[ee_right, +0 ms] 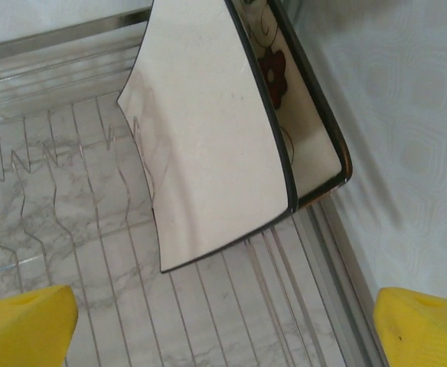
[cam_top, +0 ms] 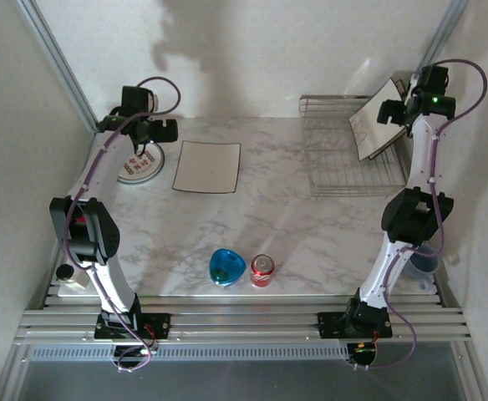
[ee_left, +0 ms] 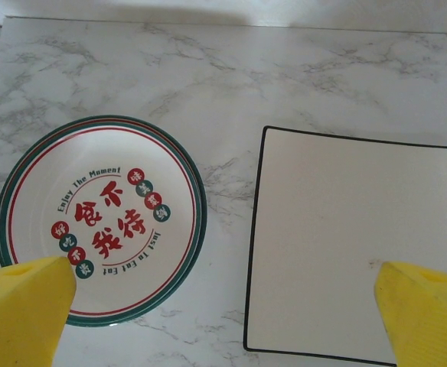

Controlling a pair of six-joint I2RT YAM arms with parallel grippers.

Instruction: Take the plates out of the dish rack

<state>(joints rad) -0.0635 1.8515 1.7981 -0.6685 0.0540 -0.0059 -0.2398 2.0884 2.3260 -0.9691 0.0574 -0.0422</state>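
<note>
Leaning against the right side of the dish rack (cam_top: pixel 336 167), two square plates stand on their edges. The front square plate (ee_right: pixel 208 153) is plain cream with a dark rim. The back square plate (ee_right: pixel 275 70) touches it and shows brown flower marks. They tilt this way because the wires at the bottom catch their low edges and the rack's side props up their tops.

The right gripper (ee_right: pixel 223 329) hangs just above them. Its yellow fingers (ee_right: pixel 24 321) are spread wide with nothing between them. I think it sits there so it can come down over the top edge of the front plate and pinch it.

On the far left of the table (cam_top: pixel 311 242), a round plate (ee_left: pixel 101 222) with red writing and a green rim lies flat. Its rim looks doubled, so it may be two plates stacked, but that is hard to tell. Just beside it, not touching, a flat square plate (ee_left: pixel 354 245) lies on the marble. These look like plates set down out of the rack, side by side so each has room. The left gripper (ee_left: pixel 223 313) hovers over them, fingers far apart, holding nothing.

A blue bowl (cam_top: pixel 227 267) and a red can (cam_top: pixel 262 270) sit near the front, well away from the job. Two plates are left to lift out, so the job looks about half done.
</note>
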